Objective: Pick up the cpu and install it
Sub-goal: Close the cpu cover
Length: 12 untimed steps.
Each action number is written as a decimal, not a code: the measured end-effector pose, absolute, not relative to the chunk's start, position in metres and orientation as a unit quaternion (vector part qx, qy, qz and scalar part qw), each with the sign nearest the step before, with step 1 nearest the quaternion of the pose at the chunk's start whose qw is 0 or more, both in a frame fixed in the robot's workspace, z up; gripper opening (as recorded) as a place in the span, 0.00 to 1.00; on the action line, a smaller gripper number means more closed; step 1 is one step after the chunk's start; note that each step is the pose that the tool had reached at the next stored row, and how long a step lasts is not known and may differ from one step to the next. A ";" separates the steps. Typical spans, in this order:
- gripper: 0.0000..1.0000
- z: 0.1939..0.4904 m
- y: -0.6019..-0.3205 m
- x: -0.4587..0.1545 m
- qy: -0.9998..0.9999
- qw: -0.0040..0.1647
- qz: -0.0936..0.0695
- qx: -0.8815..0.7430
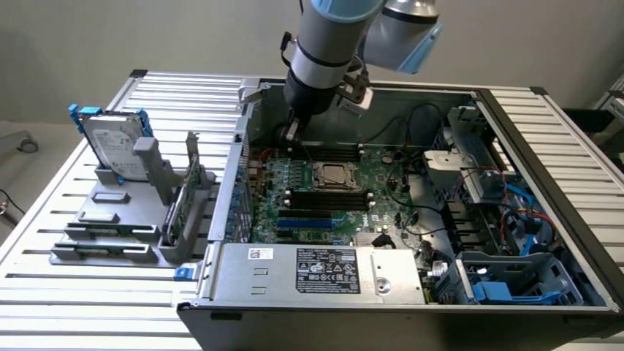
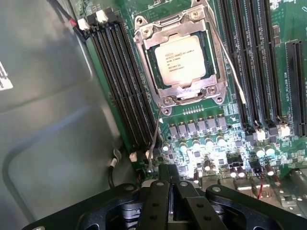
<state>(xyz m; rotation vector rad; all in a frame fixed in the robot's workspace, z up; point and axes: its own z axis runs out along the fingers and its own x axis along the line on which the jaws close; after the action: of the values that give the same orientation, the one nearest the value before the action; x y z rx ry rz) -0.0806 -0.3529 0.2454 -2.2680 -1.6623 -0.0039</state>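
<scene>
Closed jaws, black and bolted, tips meeting with nothing gripped between them. Hang low over the green motherboard [image 2: 213, 112] inside an open computer case [image 2: 53, 120], close beside its smooth grey sheet-metal wall.

Around the tips: a thin bent wire lever [image 2: 154, 136] ending just beside them, a row of small grey square chokes [image 2: 196, 129], round silver capacitors [image 2: 211, 142], and a black cable [image 2: 111, 173] curling at the wall. Between wall and socket, a bank of long black memory slots [image 2: 122, 81] with white clips. On the socket's far side, a second memory bank [image 2: 249, 62], crossed by a second wire lever [image 2: 230, 72], loose.

Seated in the socket: the cpu [image 2: 181, 61], flat and square, dull silver lid with fine printed text, ringed by a bright steel socket frame [image 2: 144, 36]. Lies apart from the jaws, past the chokes, untouched. In the exterior view, sits near the middle of the board, to the exterior view's right of the grey-and-blue arm [image 1: 326, 44] reaching down into the case.

Nearer that camera, a boxy silver power supply [image 1: 312, 270] with a black label. At the exterior view's right, blue plastic drive bays [image 1: 502, 292]. Outside the case, on the white slatted counter [image 1: 58, 314], a grey stand [image 1: 107, 234] holding an upright silver hard drive [image 1: 112, 142] with blue rails.
</scene>
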 end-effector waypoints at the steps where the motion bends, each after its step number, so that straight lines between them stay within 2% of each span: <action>1: 0.11 0.245 -0.353 -0.081 -0.578 0.164 -0.002 -0.799; 12: 0.11 0.245 -0.353 -0.089 -0.535 0.164 -0.011 -0.829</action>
<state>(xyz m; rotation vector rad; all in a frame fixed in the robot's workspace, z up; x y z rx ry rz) -0.0886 -0.3529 0.2451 -2.3626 -1.5258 -0.0317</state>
